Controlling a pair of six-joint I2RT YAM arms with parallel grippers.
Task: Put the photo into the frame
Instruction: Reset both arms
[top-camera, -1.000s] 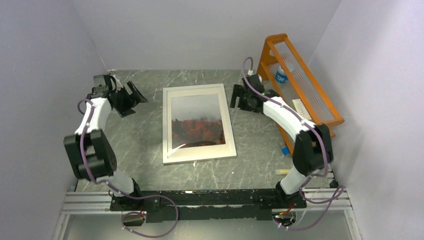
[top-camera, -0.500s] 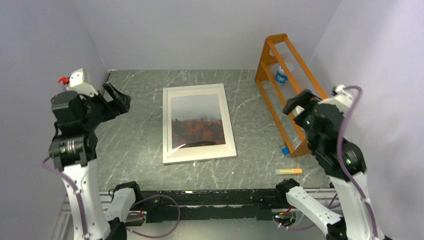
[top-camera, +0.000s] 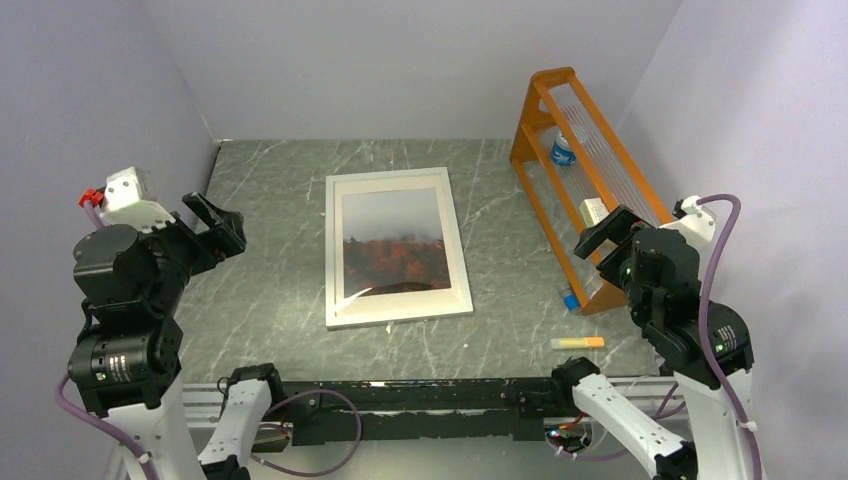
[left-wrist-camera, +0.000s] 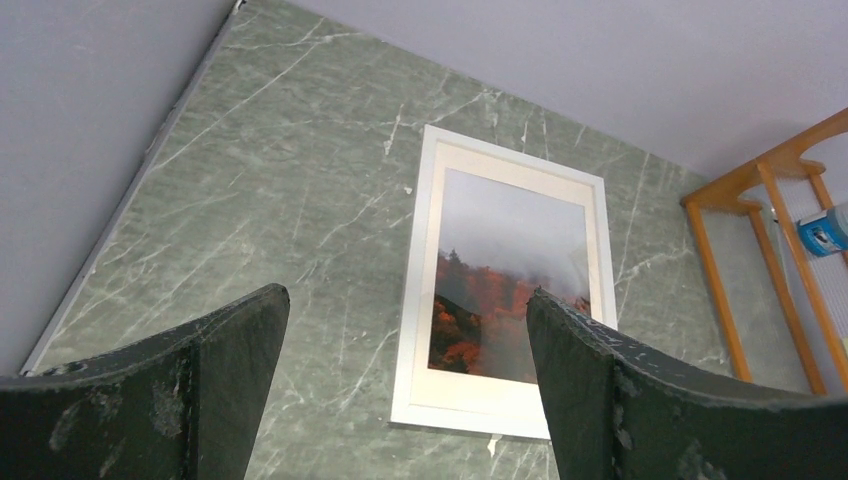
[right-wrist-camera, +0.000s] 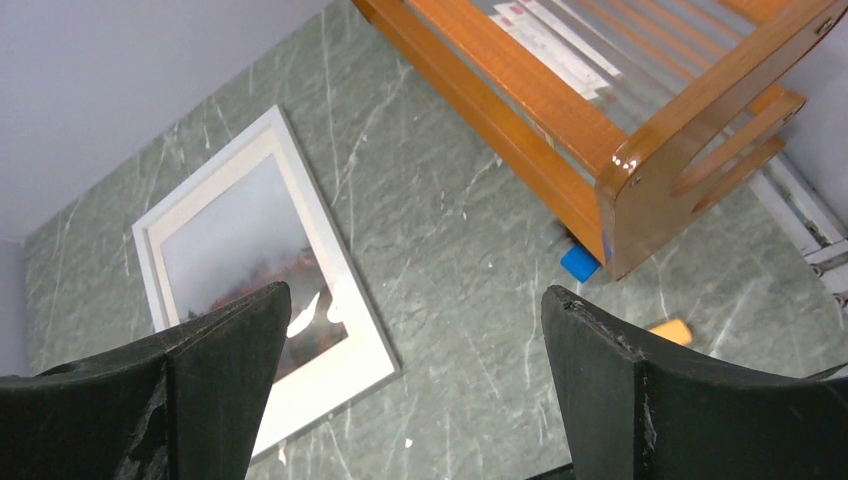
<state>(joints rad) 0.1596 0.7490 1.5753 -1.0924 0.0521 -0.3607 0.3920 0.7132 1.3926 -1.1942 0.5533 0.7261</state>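
The frame (top-camera: 399, 313) lies flat in the middle of the marble table, its white border around the photo (top-camera: 392, 240) of grey mist over reddish-orange trees. The photo sits inside the frame, face up. My left gripper (top-camera: 218, 222) hangs high at the table's left side, open and holding nothing. My right gripper (top-camera: 603, 236) is raised at the right, in front of the rack, also open and holding nothing. Between the left wrist view's fingers, the gripper (left-wrist-camera: 405, 293) looks down on the frame (left-wrist-camera: 419, 250) and photo (left-wrist-camera: 505, 265). The right gripper (right-wrist-camera: 417, 290) sees the frame (right-wrist-camera: 350, 368) and photo (right-wrist-camera: 235, 235) at lower left.
An orange wooden rack (top-camera: 590, 165) stands along the right wall, with a blue-labelled bottle (top-camera: 563, 150) inside. A small blue object (top-camera: 570, 300) lies at the rack's near foot. An orange marker (top-camera: 578, 343) lies near the front right edge. Grey walls close in the table.
Both arms have drawn back from beside the frame, rising and moving outward toward the near edge. The frame and photo have not moved.
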